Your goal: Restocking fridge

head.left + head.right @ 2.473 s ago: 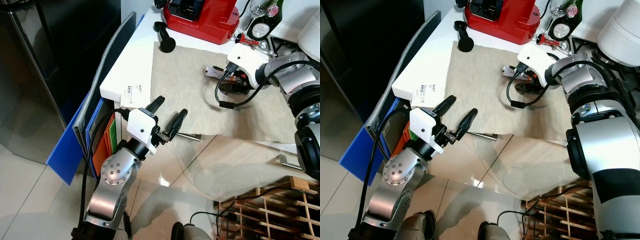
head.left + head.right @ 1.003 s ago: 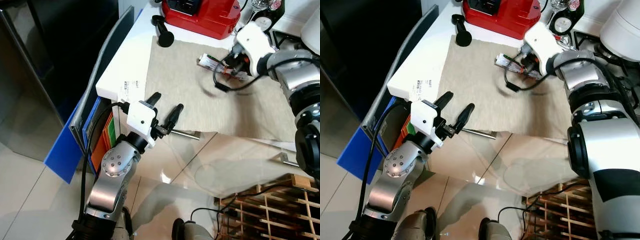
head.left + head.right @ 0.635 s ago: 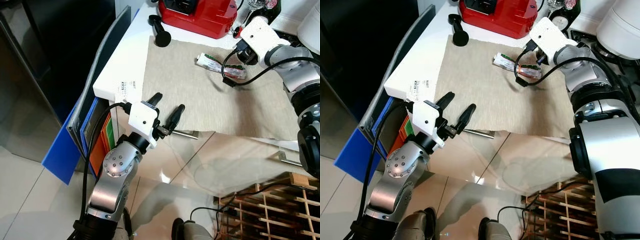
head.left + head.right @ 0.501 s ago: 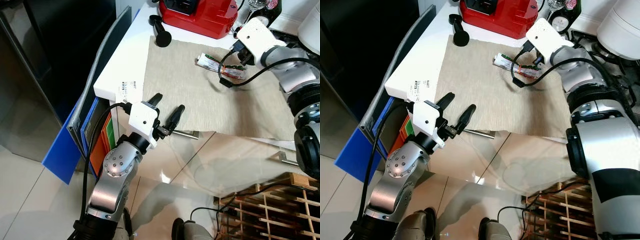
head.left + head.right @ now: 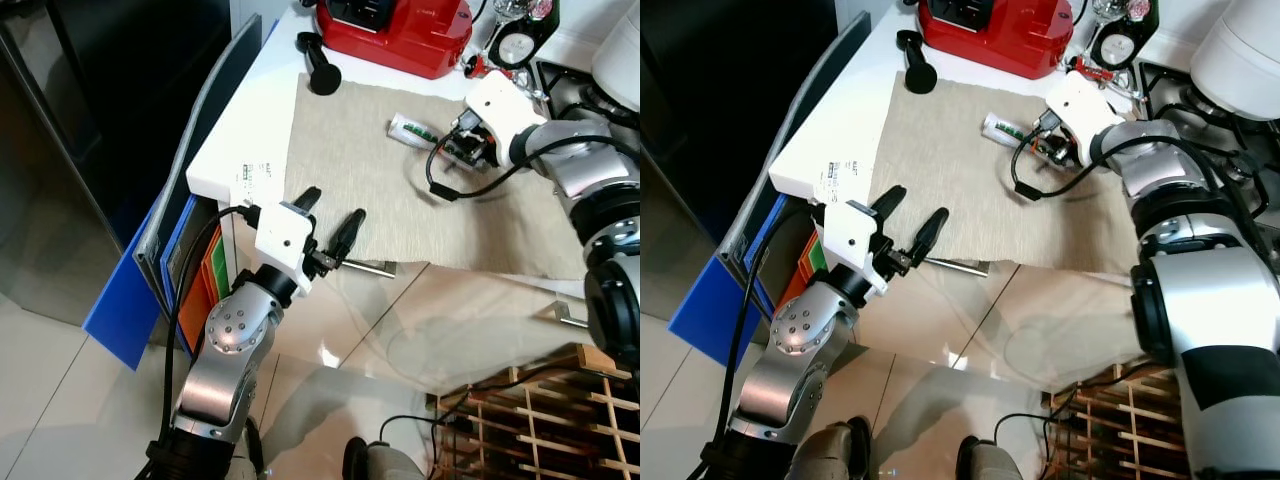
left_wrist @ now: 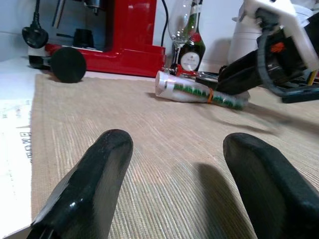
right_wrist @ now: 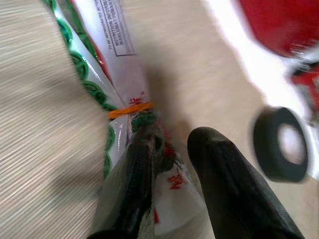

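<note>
While flat on mat, packet point(image 5: 412, 130) (right claw point(image 7: 169, 149) astride).

1. The packet point(image 7: 117, 74) lying against the right gripper's point(image 7: 174, 149) fingers bears a small white panel; only "NUTRITION INFORMATION" can be made out.
2. The paper sheet point(image 5: 262, 174) just ahead of the left gripper point(image 5: 330, 222) carries print too small to read.

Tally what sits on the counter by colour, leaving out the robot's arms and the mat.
Red: 2, the coffee machine and the small tool by the bottle
Black: 2, the portafilter and the ring
White with green print: 1, the food packet, with the right gripper at its far end
Dark green: 1, the bottle
Clear: 1, the wine glass
Total: at least 7
</note>
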